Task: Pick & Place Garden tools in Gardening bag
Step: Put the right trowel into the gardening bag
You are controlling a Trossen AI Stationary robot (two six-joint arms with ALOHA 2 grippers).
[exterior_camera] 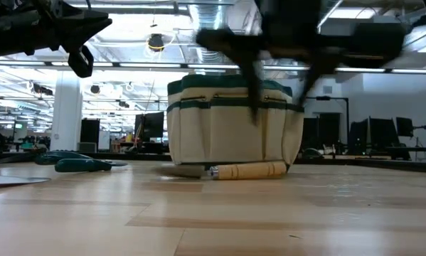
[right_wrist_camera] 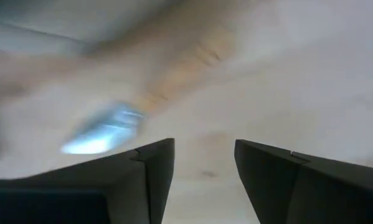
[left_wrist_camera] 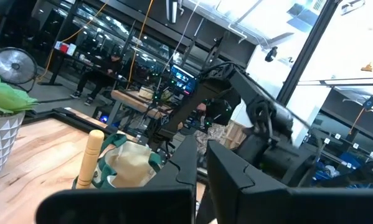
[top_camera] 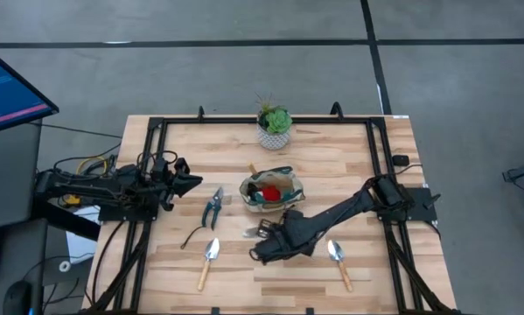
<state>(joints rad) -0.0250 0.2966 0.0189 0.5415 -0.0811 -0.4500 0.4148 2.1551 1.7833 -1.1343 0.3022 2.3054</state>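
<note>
Pale wooden planks make up the surface (top_camera: 349, 166), framed by black rails. At its left edge the left claw (top_camera: 190, 183) hangs above the boards, arm drawn back; in its own wrist view the two dark fingers (left_wrist_camera: 233, 177) stand close together with only a thin slit between them, holding nothing. Just right of it lie the dark-handled pruning shears (top_camera: 213, 206), and nearer the front edge a thin black curved tool (top_camera: 192, 236) and a silver-bladed trowel (top_camera: 208, 262) with a light wooden handle. At the far edge, toward the middle, stands a green plant in a white pot (top_camera: 274, 127). Nearer the centre sits the gardening bag (top_camera: 271, 191), tan with dark green trim, a red-and-black item (top_camera: 268, 190) showing inside and a wooden handle (left_wrist_camera: 87, 160) sticking up from its rim. Another wooden-handled tool (exterior_camera: 247, 171) lies against the bag's foot in the low view. Right of centre, in front of the bag, the right claw (top_camera: 263, 254) is low over the boards, fingers (right_wrist_camera: 139, 180) parted and empty. A second trowel (top_camera: 339, 262) lies just right of that arm.
</note>
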